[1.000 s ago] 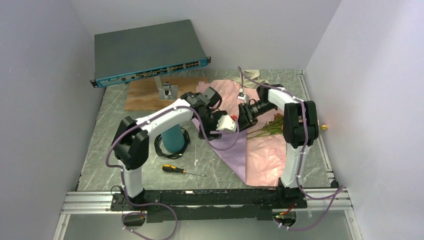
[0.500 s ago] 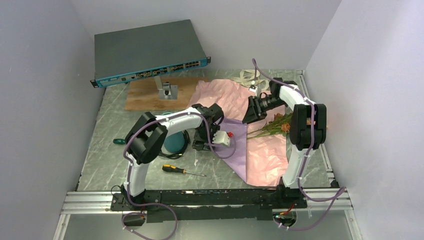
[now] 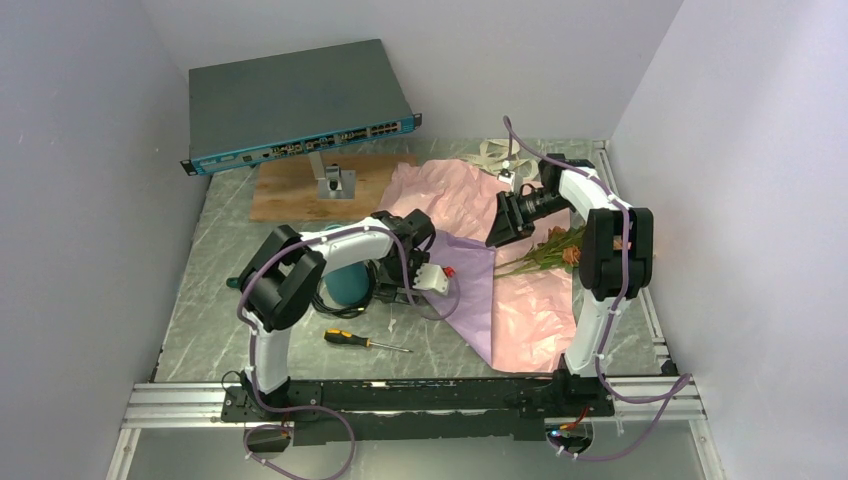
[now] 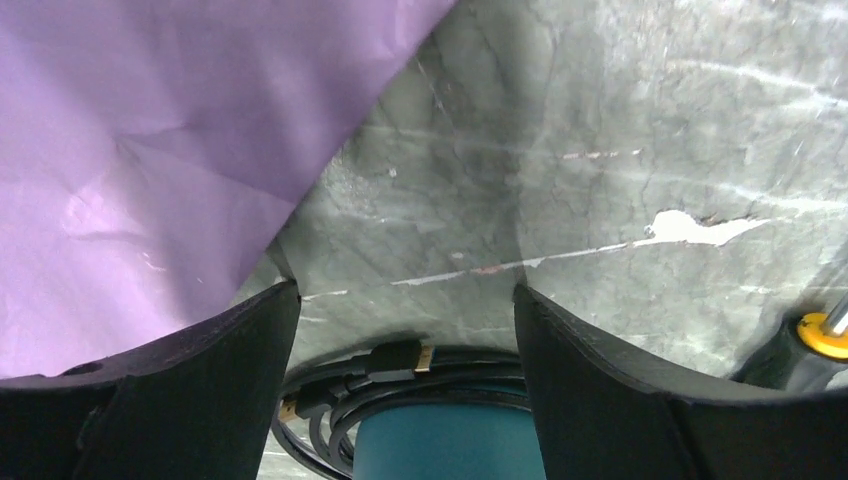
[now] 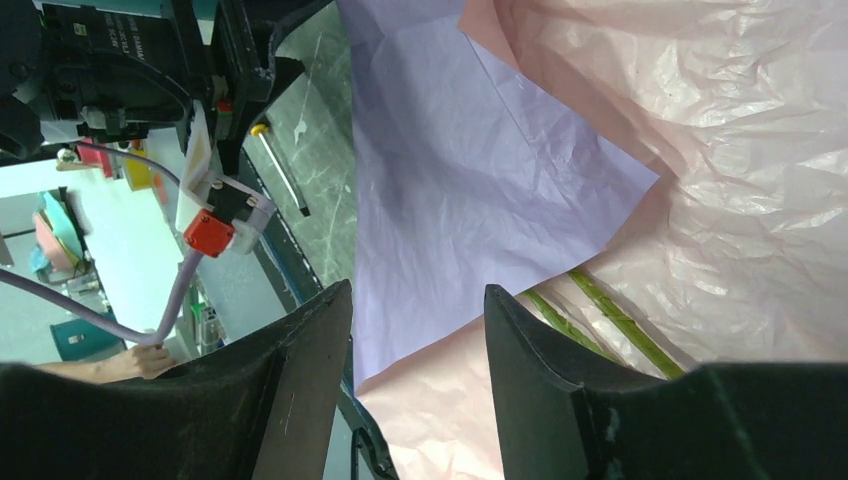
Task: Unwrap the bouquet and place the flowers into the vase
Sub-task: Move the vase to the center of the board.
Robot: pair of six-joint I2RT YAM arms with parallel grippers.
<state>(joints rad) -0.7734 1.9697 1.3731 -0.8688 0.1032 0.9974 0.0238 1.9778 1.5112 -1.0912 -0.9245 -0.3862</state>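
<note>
The bouquet lies unwrapped: purple paper (image 3: 470, 290) (image 4: 150, 150) (image 5: 470, 170) and pink crinkly paper (image 3: 525, 305) (image 5: 740, 150) are spread flat. The flowers (image 3: 550, 248) rest on the pink sheet, and their green stems (image 5: 610, 310) show in the right wrist view. The teal vase (image 3: 345, 285) (image 4: 450, 445) stands upright at the purple sheet's left. My left gripper (image 3: 392, 292) (image 4: 405, 290) is open and empty, close beside the vase. My right gripper (image 3: 497, 225) (image 5: 418, 290) hangs open over the paper, left of the stems, holding nothing.
A black cable coil (image 3: 372, 285) (image 4: 400, 370) rings the vase's foot. A yellow-handled screwdriver (image 3: 365, 341) lies nearer the front. Behind stand a network switch (image 3: 300, 105) and a wooden board (image 3: 290, 195) with a metal stand (image 3: 333, 180). Cream ribbon (image 3: 495, 152) lies at the back.
My left gripper swung from over the purple paper leftward and down to the vase, its jaws widening. My right gripper drew back to the right a second ago and has since held still.
</note>
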